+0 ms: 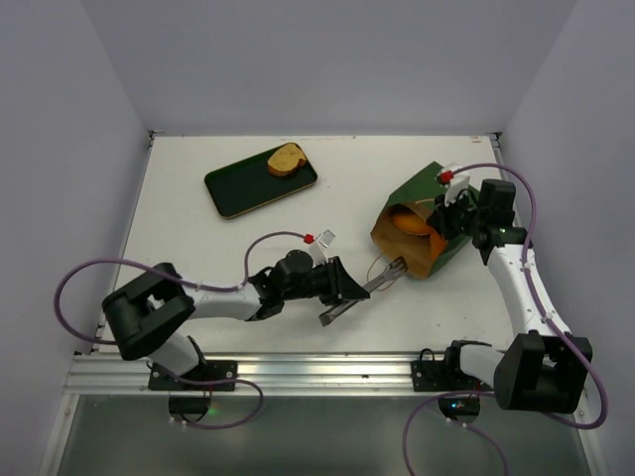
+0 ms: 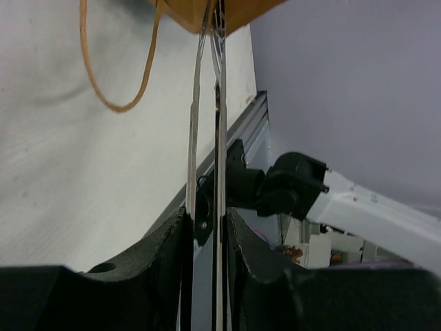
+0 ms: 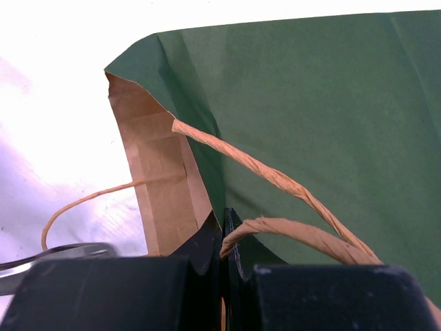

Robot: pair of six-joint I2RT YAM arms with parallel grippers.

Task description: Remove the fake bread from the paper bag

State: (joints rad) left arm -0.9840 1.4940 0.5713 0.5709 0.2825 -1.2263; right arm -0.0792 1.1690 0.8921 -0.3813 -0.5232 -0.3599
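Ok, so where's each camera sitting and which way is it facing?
Top external: above and behind the bases, looking down at the table; both arms show.
Left wrist: on the left end effector, looking along its tongs at the paper bag; its fingers show.
Right wrist: on the right end effector, facing the bag's green side; its fingers show.
Shared: bag and tongs appear in all three.

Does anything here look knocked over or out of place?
The paper bag lies tipped over on the right of the table, mouth toward the middle, the right gripper clamped on its rim. Nothing has spilled.
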